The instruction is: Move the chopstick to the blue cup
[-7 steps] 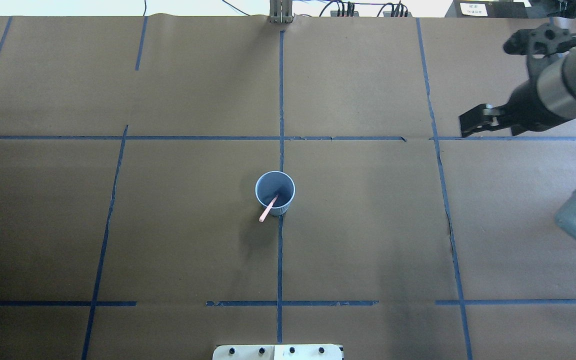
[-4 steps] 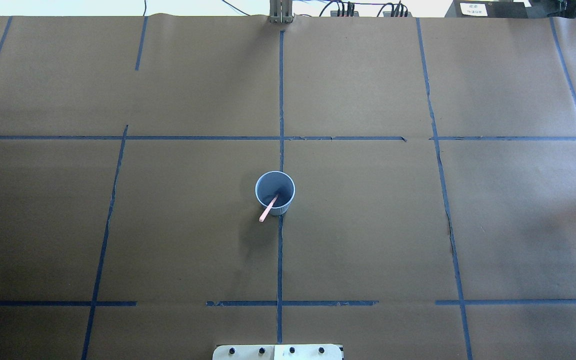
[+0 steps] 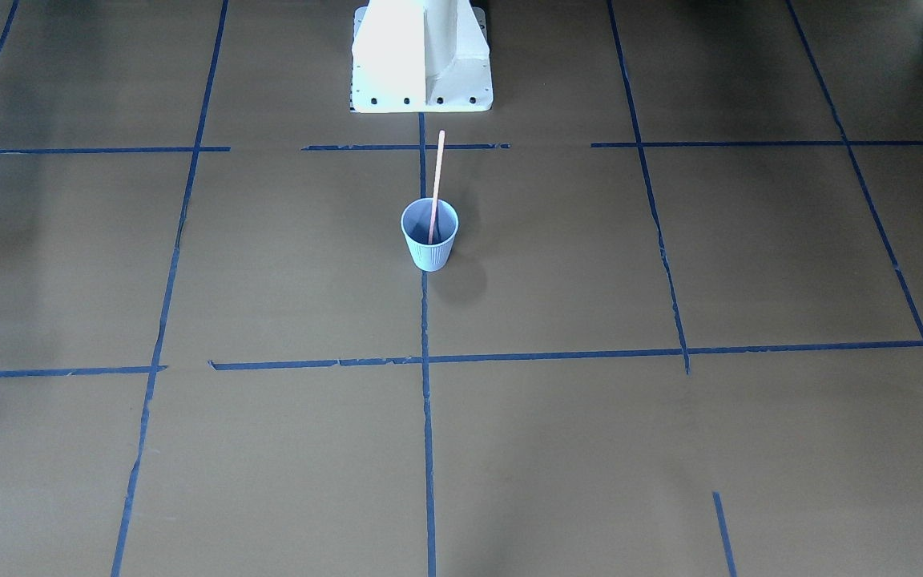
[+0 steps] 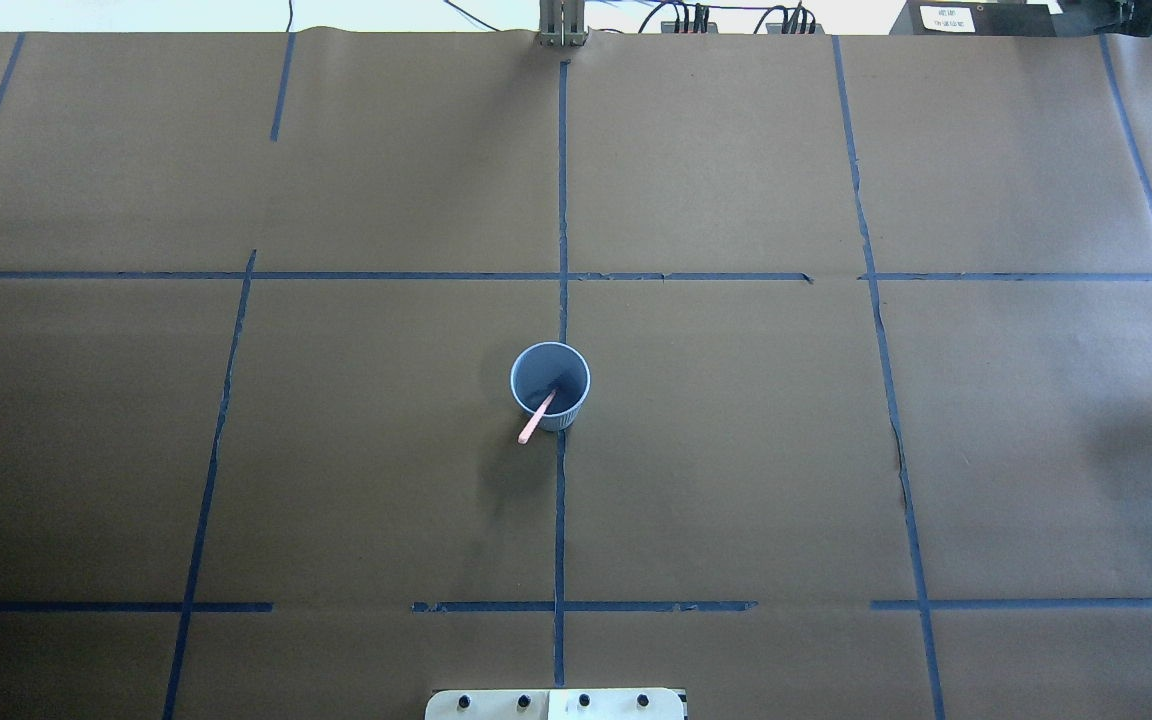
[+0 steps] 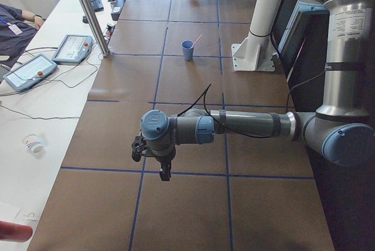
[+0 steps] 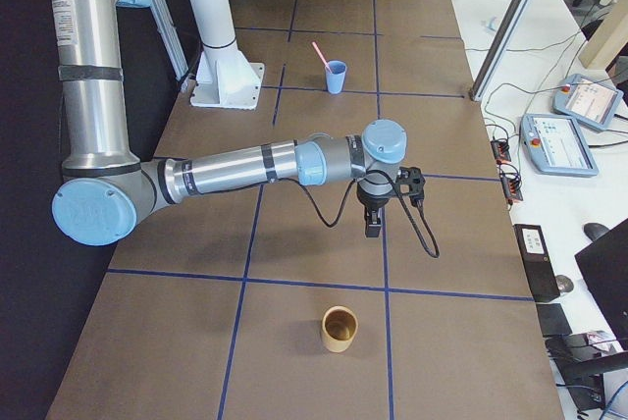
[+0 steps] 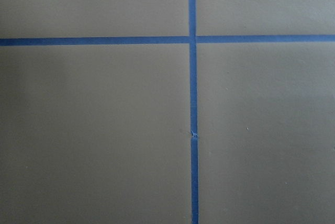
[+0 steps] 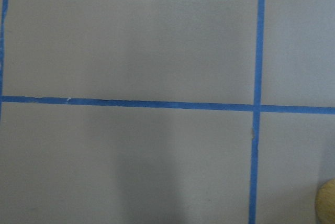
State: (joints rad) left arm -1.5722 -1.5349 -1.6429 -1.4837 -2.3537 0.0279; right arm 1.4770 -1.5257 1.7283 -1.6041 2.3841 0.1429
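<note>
The pale blue ribbed cup [image 4: 550, 385] stands upright at the table's middle, also in the front view [image 3: 429, 236]. One pink chopstick [image 4: 536, 418] stands in it, leaning on the rim toward the robot base; it also shows in the front view [image 3: 437, 180]. Neither gripper shows in the overhead or front view. The left gripper [image 5: 166, 173] hangs over the table's left end, far from the cup [image 5: 187, 49]. The right gripper [image 6: 373, 231] hangs over the right end, far from the cup [image 6: 336, 77]. I cannot tell whether either is open or shut. The left wrist view shows only table and tape.
A tan cup [image 6: 340, 329] stands on the table's right end near the right gripper; its edge shows in the right wrist view [image 8: 327, 200]. The white robot base [image 3: 421, 56] is behind the blue cup. A metal post [image 5: 88, 13] and teach pendants [image 5: 71, 48] line the operators' side.
The right arm has swung out of the overhead view to the right. The cup and chopstick have not moved.
</note>
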